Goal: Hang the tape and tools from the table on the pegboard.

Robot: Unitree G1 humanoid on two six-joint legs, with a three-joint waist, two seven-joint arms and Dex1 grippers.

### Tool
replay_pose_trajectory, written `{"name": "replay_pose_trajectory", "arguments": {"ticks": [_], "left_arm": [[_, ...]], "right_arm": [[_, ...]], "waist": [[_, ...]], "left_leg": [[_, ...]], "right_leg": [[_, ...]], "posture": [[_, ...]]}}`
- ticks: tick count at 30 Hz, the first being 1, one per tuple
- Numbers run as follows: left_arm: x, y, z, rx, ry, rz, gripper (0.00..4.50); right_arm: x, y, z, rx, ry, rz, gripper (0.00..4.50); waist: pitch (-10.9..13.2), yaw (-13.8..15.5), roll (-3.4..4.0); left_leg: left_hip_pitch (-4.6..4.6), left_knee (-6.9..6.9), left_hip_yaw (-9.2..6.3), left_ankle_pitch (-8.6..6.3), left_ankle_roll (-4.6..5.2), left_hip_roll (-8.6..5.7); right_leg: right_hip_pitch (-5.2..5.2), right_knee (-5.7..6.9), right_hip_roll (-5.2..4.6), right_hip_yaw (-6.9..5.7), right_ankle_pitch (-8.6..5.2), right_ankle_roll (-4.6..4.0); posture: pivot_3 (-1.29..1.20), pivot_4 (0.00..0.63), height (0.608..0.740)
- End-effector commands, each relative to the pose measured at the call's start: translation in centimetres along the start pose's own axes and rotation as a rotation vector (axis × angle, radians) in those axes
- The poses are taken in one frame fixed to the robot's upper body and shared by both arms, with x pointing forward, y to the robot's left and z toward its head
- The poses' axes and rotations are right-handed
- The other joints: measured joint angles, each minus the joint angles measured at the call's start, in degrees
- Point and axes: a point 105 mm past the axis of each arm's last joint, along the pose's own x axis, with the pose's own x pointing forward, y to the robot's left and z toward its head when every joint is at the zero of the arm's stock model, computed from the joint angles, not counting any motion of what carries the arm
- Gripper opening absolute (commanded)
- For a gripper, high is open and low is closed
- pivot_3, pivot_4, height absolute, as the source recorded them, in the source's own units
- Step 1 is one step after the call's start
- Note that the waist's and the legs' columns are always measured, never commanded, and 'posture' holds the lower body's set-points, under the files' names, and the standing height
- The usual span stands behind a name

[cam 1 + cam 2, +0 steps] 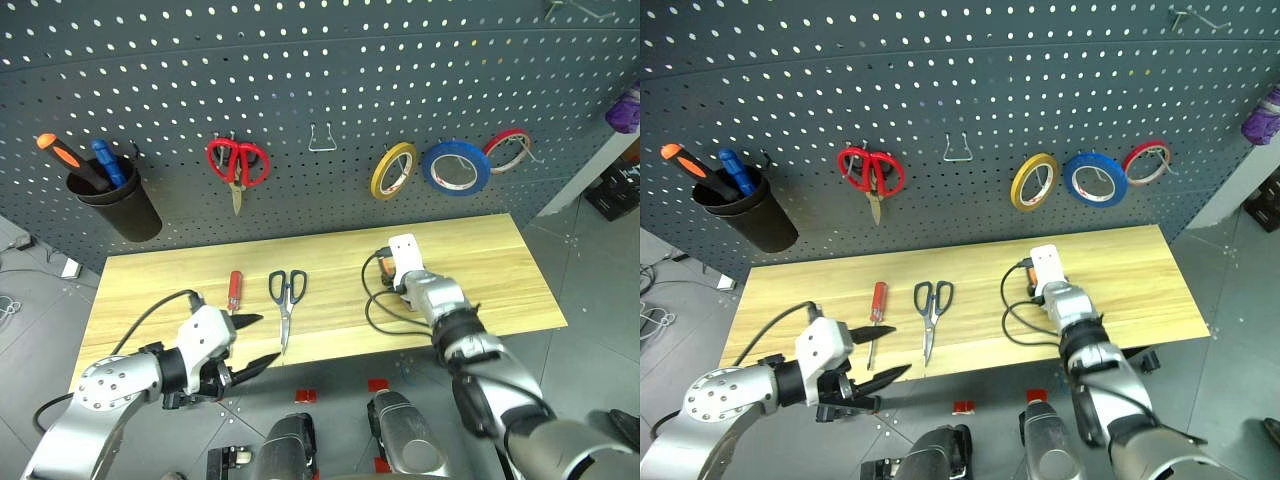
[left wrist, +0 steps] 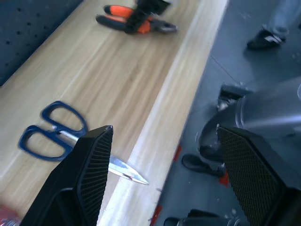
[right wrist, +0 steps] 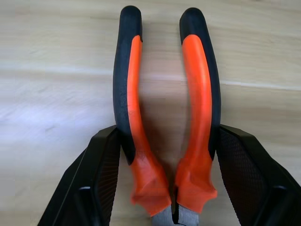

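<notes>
Orange-and-black pliers (image 3: 134, 94) lie flat on the light wood table (image 1: 500, 270), right of the middle. My right gripper (image 3: 167, 141) is shut on them, one finger pressed against each handle near the pivot. Dark-handled scissors (image 1: 286, 296) and a red-handled screwdriver (image 1: 235, 291) lie left of centre. Just left of the scissors' tip, at the table's front edge, my left gripper (image 1: 268, 338) hovers open and holds nothing. The blue tape (image 1: 455, 167) hangs on a hook of the dark pegboard (image 1: 320, 60).
On the pegboard hang a black cup (image 1: 125, 205) with orange and blue screwdrivers, red scissors (image 1: 238, 163), a yellow tape ring (image 1: 393, 170) and a red tape ring (image 1: 508, 150). An empty wire hook (image 1: 321, 140) sits between the scissors and the tapes.
</notes>
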Motion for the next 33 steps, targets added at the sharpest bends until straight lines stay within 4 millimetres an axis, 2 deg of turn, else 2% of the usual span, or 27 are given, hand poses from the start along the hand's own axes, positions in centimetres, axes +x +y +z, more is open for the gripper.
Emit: {"name": "replay_pose_trajectory", "arguments": {"ticks": [1, 4, 8, 10, 13, 19, 21, 28, 33], "left_arm": [[-1.5, 1.3, 2.1, -0.045, -0.106, 0.12, 3.71], [-2.4, 2.0, 3.1, -0.07, -0.148, 0.19, 3.71], [-3.7, 3.7, 4.7, -0.117, -0.233, 0.285, 3.71], [-4.0, 4.5, 5.3, -0.108, -0.247, 0.307, 3.71], [-4.0, 6.0, 6.6, -0.107, -0.266, 0.338, 3.71], [-2.8, 8.1, 9.9, -0.105, -0.3, 0.403, 3.71], [-2.1, 8.1, 10.4, -0.113, -0.307, 0.401, 3.71], [0.0, 6.9, 11.2, -0.128, -0.291, 0.364, 3.71], [0.7, 6.4, 11.9, -0.123, -0.301, 0.344, 3.71]], "right_arm": [[-5.3, 4.7, 6.4, -0.106, -0.341, 0.2, 2.76], [-9.2, 6.7, 8.5, -0.128, -0.518, 0.299, 2.76], [-15.8, 8.7, 14.8, -0.139, -0.903, 0.354, 2.76], [-17.8, 8.8, 17.8, -0.126, -1.042, 0.332, 2.76], [-19.6, 8.3, 22.3, -0.119, -1.217, 0.281, 2.76], [-20.2, 7.8, 28.4, -0.119, -1.41, 0.164, 2.76], [-19.8, 8.0, 29.5, -0.135, -1.445, 0.13, 2.76], [-18.0, 7.8, 30.8, -0.245, -1.501, 0.026, 2.76], [-16.2, 6.9, 29.8, -0.305, -1.479, -0.022, 2.76]], "waist": [[0.0, 0.0, 0.01], [0.1, 0.1, 0.0], [0.2, 0.6, -0.08], [0.4, 0.6, -0.1], [0.7, 0.6, -0.16], [1.6, 1.4, -0.41], [1.8, 1.5, -0.49], [2.8, 1.5, -0.67], [3.2, 1.9, -0.73]], "left_leg": [[-0.09, 0.01, 0.02, 0.0, 0.0, 0.01], [-0.43, 0.12, 0.04, 0.01, -0.02, 0.01], [-0.36, 0.14, -0.01, 0.02, -0.02, 0.01], [-0.31, 0.13, -0.04, 0.04, -0.06, 0.01], [-0.28, 0.13, -0.07, 0.12, -0.14, 0.0], [-0.28, 0.06, -0.11, 0.2, -0.18, -0.04], [-0.33, 0.05, -0.08, 0.23, -0.22, -0.07], [-0.35, -0.06, 0.12, 0.34, -0.42, -0.05], [-0.47, 0.02, 0.14, 0.34, -0.44, -0.03]], "right_leg": [[-0.14, 0.03, 0.0, 0.02, 0.0, 0.0], [-0.47, 0.09, 0.0, 0.03, 0.01, 0.02], [-0.4, 0.05, 0.0, -0.01, 0.04, 0.02], [-0.38, 0.05, 0.01, -0.04, 0.07, -0.03], [-0.38, 0.06, 0.01, -0.08, 0.13, -0.09], [-0.41, 0.04, 0.01, -0.16, 0.2, -0.14], [-0.46, 0.01, 0.0, -0.15, 0.21, -0.14], [-0.57, 0.01, -0.05, -0.15, 0.22, -0.16], [-0.66, 0.01, -0.06, -0.17, 0.22, -0.16]], "posture": [[-0.22, 0.252, 0.74], [-0.22, 0.263, 0.74], [-0.22, 0.277, 0.74], [-0.22, 0.282, 0.74], [-0.21, 0.292, 0.74], [-0.19, 0.304, 0.74], [-0.18, 0.306, 0.74], [-0.14, 0.327, 0.74], [-0.13, 0.335, 0.74]]}}
